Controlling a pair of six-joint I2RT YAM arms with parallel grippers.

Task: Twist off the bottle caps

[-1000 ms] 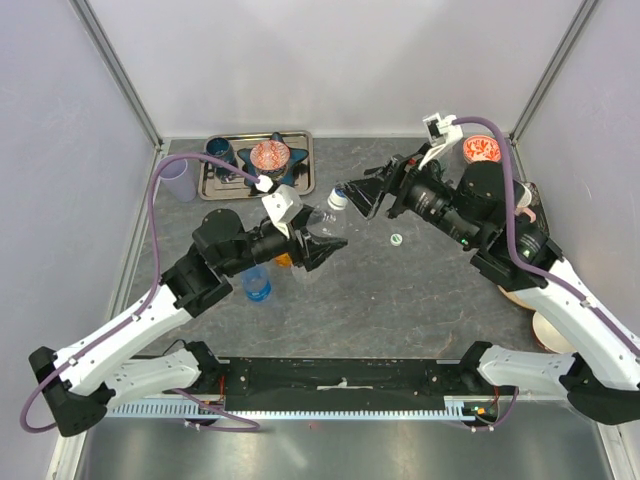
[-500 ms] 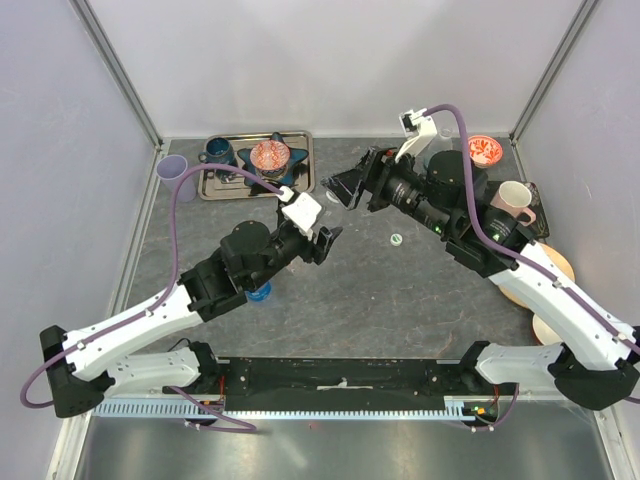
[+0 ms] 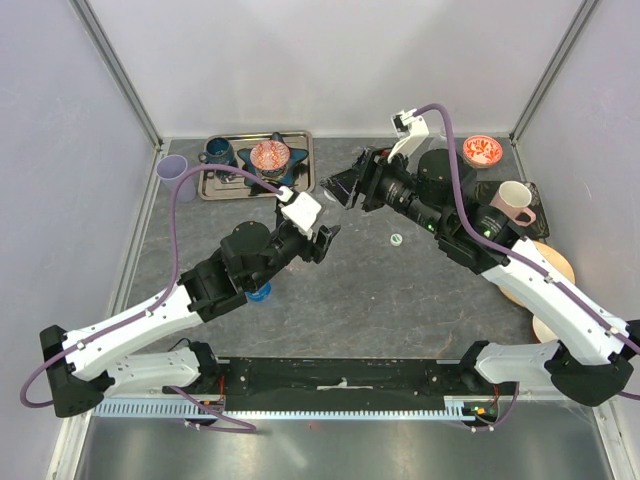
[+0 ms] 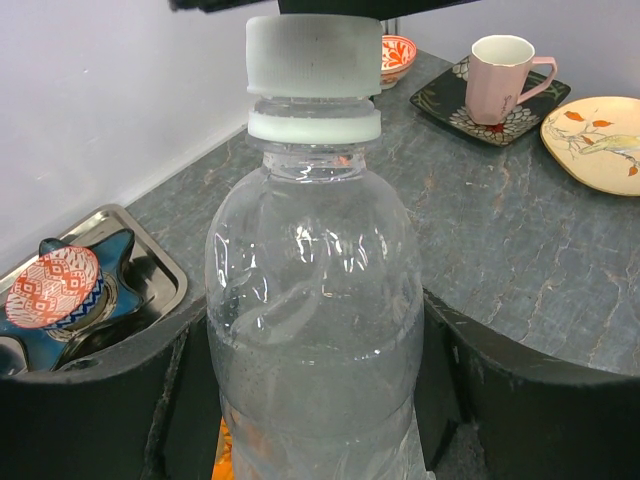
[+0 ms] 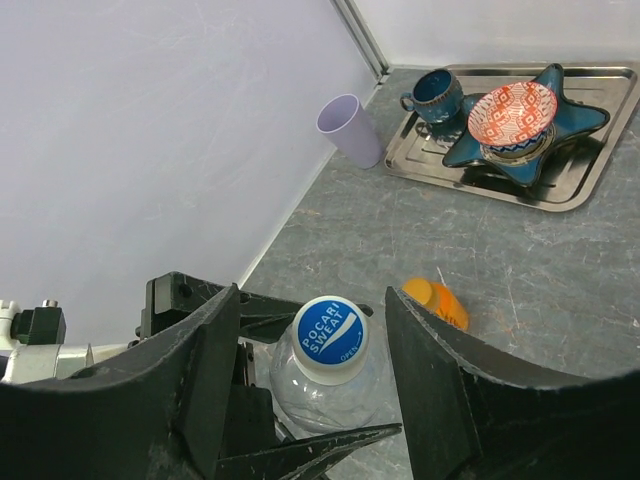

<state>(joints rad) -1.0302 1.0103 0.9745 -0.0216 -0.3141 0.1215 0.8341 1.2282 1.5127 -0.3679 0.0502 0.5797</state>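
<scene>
My left gripper (image 4: 310,310) is shut on a clear water bottle (image 4: 315,300) and holds it up off the table. The bottle's white-and-blue cap (image 5: 330,338) is on its neck and also shows in the left wrist view (image 4: 312,55). My right gripper (image 5: 315,310) is open, one finger on each side of this cap with a gap on both sides. In the top view the left gripper (image 3: 322,240) and right gripper (image 3: 345,186) face each other. A white-and-green cap (image 3: 396,238) lies loose on the table. An orange-capped bottle (image 5: 437,302) lies on the table. A blue-capped bottle (image 3: 258,291) stands under the left arm.
A steel tray (image 3: 306,165) at the back left holds a blue star dish, a red patterned bowl (image 3: 270,155) and a blue cup (image 3: 218,152). A lilac cup (image 3: 173,170) stands beside it. At the right are a pink mug (image 3: 515,198), a red bowl (image 3: 482,150) and plates (image 3: 548,265).
Over the second the left arm has turned the bottle a little. The right gripper moved down and left. Little moved in the last half second.
</scene>
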